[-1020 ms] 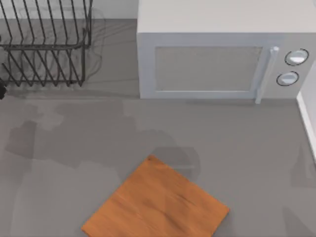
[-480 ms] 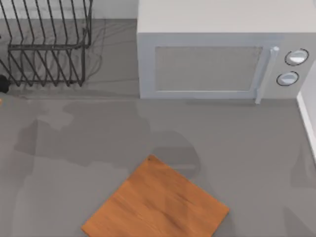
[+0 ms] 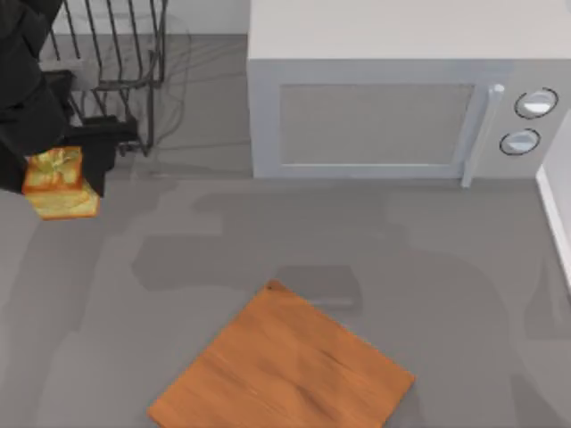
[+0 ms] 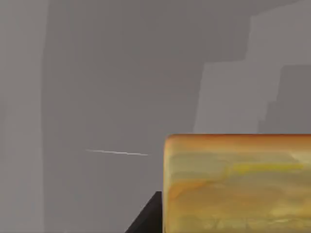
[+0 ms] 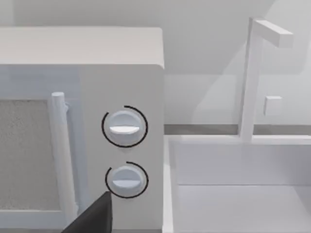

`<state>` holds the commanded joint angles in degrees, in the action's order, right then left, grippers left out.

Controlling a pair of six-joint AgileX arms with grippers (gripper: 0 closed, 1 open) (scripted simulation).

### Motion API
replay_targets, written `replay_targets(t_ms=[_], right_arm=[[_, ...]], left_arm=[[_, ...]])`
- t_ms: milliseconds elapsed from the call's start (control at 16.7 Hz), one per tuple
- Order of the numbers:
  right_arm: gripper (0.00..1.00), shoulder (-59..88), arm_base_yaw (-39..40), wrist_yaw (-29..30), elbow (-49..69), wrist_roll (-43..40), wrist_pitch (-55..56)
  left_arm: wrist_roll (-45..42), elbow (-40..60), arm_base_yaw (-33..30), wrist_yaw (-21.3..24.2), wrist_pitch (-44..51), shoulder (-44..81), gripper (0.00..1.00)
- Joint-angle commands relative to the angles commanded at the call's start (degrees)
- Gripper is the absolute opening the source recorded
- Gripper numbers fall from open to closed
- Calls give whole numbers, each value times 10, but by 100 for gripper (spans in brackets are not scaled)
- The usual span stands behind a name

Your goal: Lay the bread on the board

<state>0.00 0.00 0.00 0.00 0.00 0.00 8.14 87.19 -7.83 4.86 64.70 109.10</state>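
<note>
My left arm reaches in from the upper left corner of the top view, a black bulk angled down toward the table's left edge. The left gripper sits at its lower end, closed on the bread, which hangs just below and in front of the dark wrist housing. In the left wrist view one dark finger shows beside the bread's side. A dark edge of the right gripper shows in the right wrist view.
</note>
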Motion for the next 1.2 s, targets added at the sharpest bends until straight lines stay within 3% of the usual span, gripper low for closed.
replay_targets(t_ms=[660,900,1200], right_arm=[[100,0,0,0,0,0,0],[100,0,0,0,0,0,0],[100,0,0,0,0,0,0]], left_arm=[[802,-100,-279,31,-23,-22,0],[1025,-122,-358,17,-30,-29,0],[1236,-134,-428,-19,-41,-42,0]])
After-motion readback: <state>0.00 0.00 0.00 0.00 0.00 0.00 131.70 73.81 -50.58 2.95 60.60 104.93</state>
